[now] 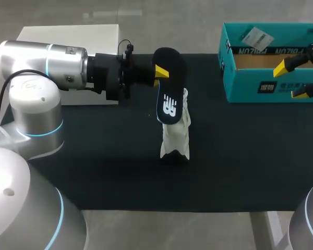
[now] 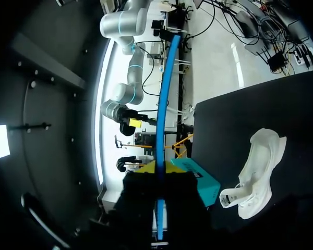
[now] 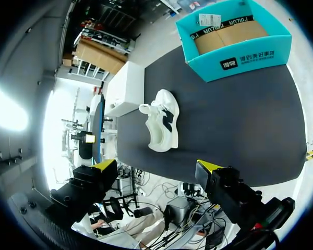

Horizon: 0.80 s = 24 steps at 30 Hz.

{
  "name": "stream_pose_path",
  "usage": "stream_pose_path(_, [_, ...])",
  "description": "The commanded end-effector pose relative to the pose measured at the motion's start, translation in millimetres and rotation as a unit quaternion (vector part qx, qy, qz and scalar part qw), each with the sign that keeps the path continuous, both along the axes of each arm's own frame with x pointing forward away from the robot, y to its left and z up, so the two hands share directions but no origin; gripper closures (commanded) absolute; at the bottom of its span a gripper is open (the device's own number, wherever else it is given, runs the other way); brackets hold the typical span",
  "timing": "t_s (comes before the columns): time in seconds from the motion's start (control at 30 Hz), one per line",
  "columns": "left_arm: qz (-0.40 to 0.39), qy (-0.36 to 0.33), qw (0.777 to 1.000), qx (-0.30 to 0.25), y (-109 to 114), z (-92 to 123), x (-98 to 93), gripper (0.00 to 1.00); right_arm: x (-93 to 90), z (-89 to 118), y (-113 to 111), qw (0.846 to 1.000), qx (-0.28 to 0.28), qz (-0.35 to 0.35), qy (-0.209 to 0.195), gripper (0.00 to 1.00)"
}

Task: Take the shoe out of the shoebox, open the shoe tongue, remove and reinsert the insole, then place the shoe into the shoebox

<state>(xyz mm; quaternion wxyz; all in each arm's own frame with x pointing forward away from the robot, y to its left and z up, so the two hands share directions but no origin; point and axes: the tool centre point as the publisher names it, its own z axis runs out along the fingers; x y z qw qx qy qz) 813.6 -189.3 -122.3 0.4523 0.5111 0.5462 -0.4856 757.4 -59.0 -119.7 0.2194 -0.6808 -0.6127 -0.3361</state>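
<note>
My left gripper [image 1: 161,73] is shut on the toe end of a black insole [image 1: 170,91], which hangs in the air above the mat with its printed side facing up. In the left wrist view the insole [image 2: 162,104] shows edge-on as a thin blue strip running out from between the fingers of the left gripper [image 2: 160,208]. The white shoe [image 1: 176,130] lies on the black mat just below the insole, apart from both grippers. My right gripper [image 1: 293,79] is open, away from the teal shoebox [image 1: 250,83] at the back right. From the right wrist, the right gripper [image 3: 155,169] is wide open, with the shoe [image 3: 161,122] and shoebox [image 3: 235,57] ahead.
A white box [image 1: 68,34] stands at the back left beside the black mat [image 1: 104,166], behind my left arm. The shoebox holds a brown cardboard liner and a paper tag [image 1: 256,37].
</note>
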Motion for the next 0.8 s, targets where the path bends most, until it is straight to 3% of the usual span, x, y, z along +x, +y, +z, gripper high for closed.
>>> stream_pose_path(0.03, [0.002,-0.001,1.0,0.001,-0.6,0.4,-1.4,1.0,0.6,-0.8,0.7,1.0,-0.001,0.0,0.001,0.0])
stream_pose_path(0.77, [0.002,-0.001,1.0,0.001,-0.6,0.4,-1.4,1.0,0.6,-0.8,0.7,1.0,-0.001,0.0,0.001,0.0])
stream_pose_path(0.8, [-0.01,0.043,0.999,0.001,1.4,-0.3,0.6,1.0,0.6,-0.8,0.7,1.0,-0.001,0.0,0.001,0.0])
